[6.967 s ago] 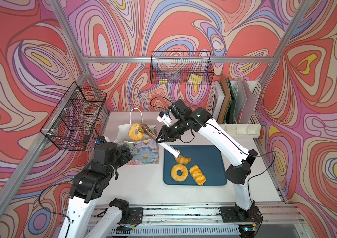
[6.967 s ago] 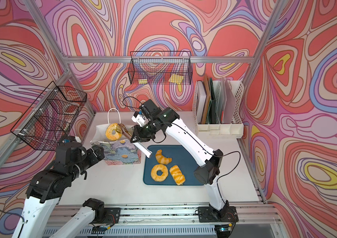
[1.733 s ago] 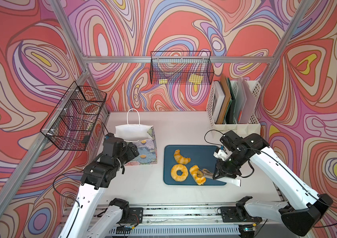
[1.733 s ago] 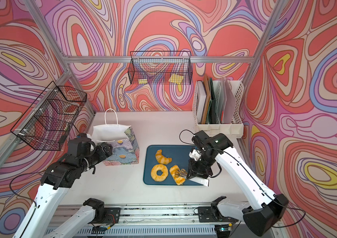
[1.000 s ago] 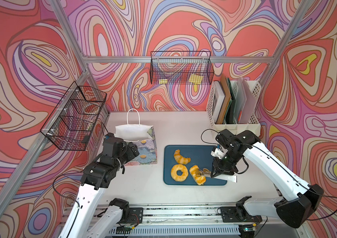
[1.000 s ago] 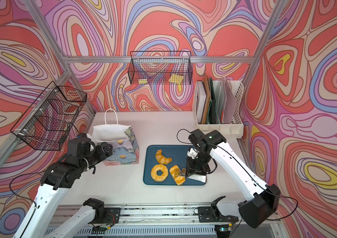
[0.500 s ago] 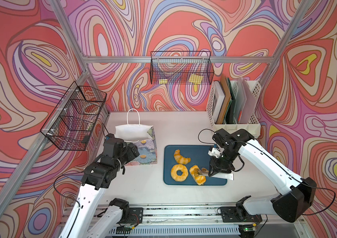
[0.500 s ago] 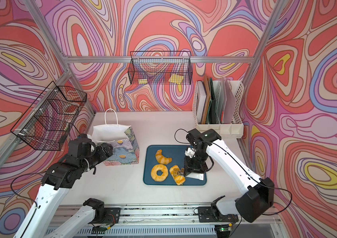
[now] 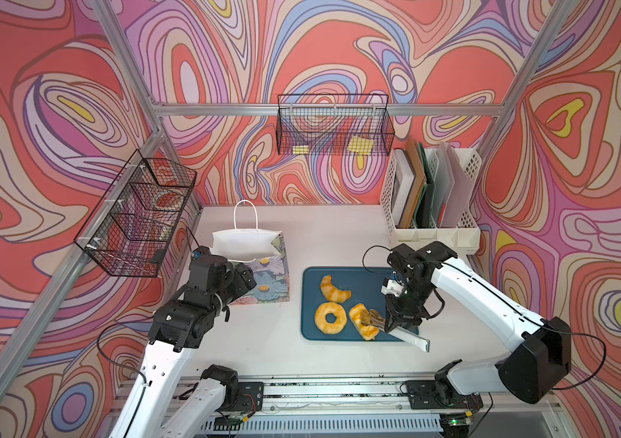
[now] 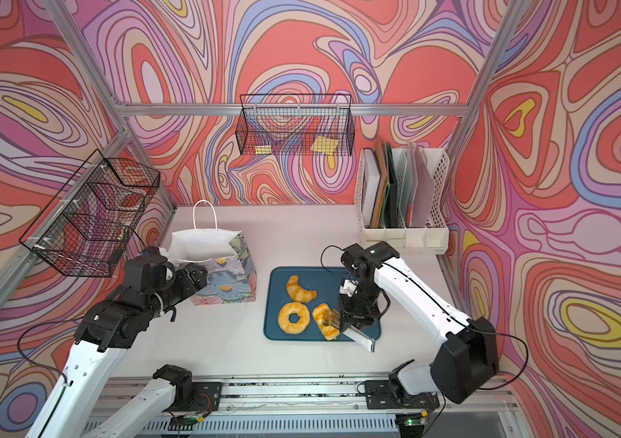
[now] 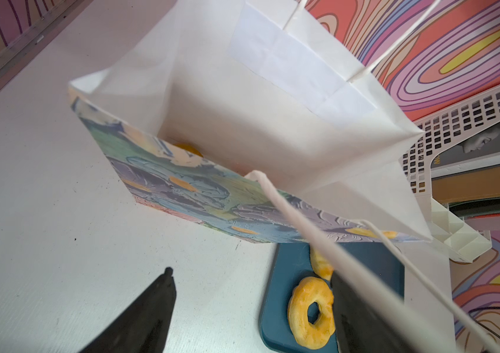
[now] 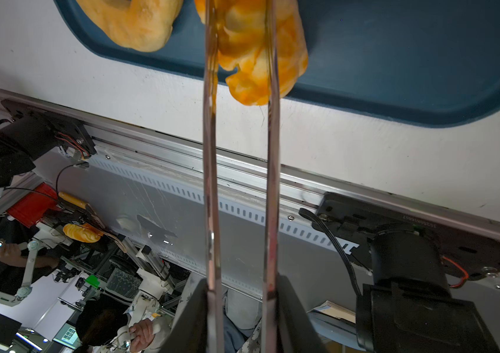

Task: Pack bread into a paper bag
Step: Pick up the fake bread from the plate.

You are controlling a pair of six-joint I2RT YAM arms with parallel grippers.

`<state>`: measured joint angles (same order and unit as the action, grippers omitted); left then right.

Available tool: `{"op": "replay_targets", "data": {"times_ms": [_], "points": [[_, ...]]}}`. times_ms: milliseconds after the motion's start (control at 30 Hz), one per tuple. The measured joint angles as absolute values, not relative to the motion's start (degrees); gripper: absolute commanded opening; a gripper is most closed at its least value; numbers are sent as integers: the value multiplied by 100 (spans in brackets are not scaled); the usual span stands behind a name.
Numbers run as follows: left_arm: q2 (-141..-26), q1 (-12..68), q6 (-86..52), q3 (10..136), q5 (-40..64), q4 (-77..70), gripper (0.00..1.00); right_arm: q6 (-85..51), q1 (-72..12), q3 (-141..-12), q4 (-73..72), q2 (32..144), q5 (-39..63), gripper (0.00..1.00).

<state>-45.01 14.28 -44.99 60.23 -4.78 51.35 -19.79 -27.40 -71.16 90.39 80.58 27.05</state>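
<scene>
Looks partway done. Up front on the blue tray (image 9: 362, 275): tongs (image 12: 209, 183) pinched in the right tool (image 12: 242, 293), straddling the twisted roll (image 9: 362, 327). Beside it, ring doughnut (image 9: 319, 319) and croissant (image 9: 329, 290) left to pack. Further back on the worktop (image 9: 263, 341), paper bag (image 9: 267, 282) upright, cord handle (image 11: 303, 226) draped over a finger of the wide-spread left tool (image 11: 250, 273); glimpse of orange inside, probably one pastry (image 11: 186, 149) in. Behind, file rack (image 9: 434, 233) and wire baskets (image 9: 333, 125); only the bag's near wall to clear.

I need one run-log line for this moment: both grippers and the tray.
left gripper: open, paper bag handle draped on it | right gripper: shut on tongs, tips around twisted roll | blue tray: croissant, ring doughnut, roll
</scene>
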Motion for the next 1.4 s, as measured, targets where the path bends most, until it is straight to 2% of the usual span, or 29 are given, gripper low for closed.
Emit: {"op": "replay_targets", "data": {"times_ms": [400, 467, 833, 1133, 1400], "points": [[-4488, 1428, -4499, 6023, -510, 5135, 85, -1970, -2740, -7159, 8956, 8084, 2714, 12], [-4488, 1428, -4499, 6023, -510, 5135, 85, -1973, -2740, -7249, 8958, 8090, 2687, 6], [-4491, 1428, -4499, 6023, -508, 5135, 85, -2056, -2740, -7907, 9109, 8086, 2665, 7], [-4530, 1428, -4499, 6025, -508, 5140, 85, -2064, -2740, -9596, 9406, 8219, 2609, 7], [-4547, 1428, -4499, 6097, -513, 5172, 85, -2099, -2862, -10949, 9491, 8888, 2652, 7]]}}
